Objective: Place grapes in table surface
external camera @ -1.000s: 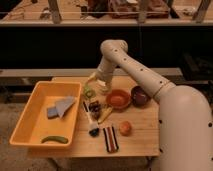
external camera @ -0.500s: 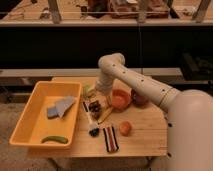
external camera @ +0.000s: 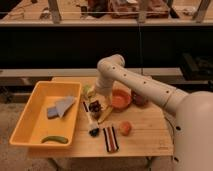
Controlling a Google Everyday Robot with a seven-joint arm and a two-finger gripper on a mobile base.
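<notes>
The grapes lie on the counter near its middle. They form a compact, bumpy, dark cluster. A smooth round orange fruit sits some way off, to their front right. The counter is light tan wood, rectangular, with a faint grain.

The white, rounded arm bends over the back of the counter and drops to the end effector, which sits low among the clutter at mid-counter, close to the grapes. It is wide open and holding nothing, though dark and pale shapes merge there.

Just beside it are a slim yellow piece and a pale green rounded item. An orange bowl and a dark maroon bowl stand side by side to the right.

On the left, a yellow plastic bin holds a flat grey-blue piece and a curved green item.
</notes>
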